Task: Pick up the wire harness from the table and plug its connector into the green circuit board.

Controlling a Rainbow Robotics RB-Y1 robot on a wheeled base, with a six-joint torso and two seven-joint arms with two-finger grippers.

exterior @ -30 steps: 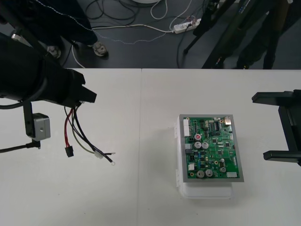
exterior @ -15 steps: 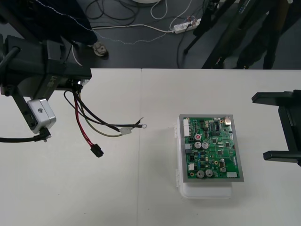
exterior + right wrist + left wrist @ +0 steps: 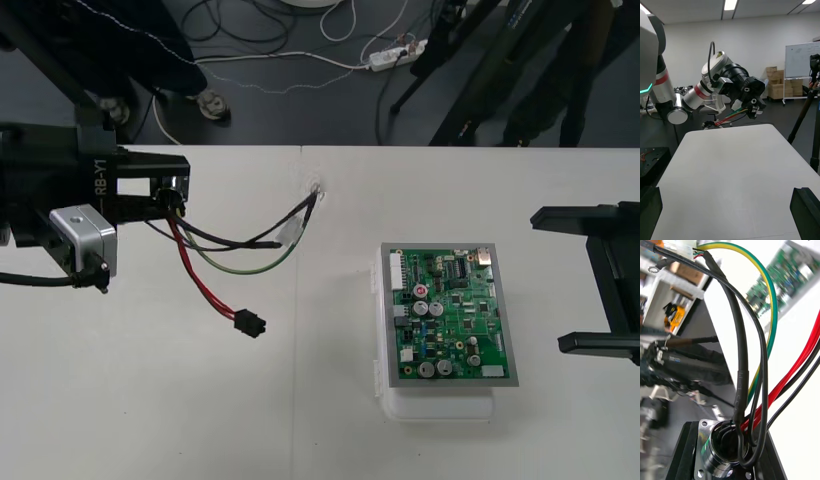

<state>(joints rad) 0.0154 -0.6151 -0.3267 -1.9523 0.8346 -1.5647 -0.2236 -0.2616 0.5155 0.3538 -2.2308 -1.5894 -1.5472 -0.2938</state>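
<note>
One green circuit board (image 3: 452, 314) sits on one white base (image 3: 440, 405), right of centre. One wire harness (image 3: 290, 232) at the left has one black plug (image 3: 248, 324) and one round metal socket (image 3: 715, 455). There are two grippers: the left gripper (image 3: 172, 196) at the left edge and the right gripper (image 3: 590, 280) at the right edge. There is one table (image 3: 150, 410).

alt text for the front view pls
The left gripper holds the wire harness over the table's left side, its black plug dangling. The green circuit board sits right of centre; the right gripper is open at the right edge.
</note>
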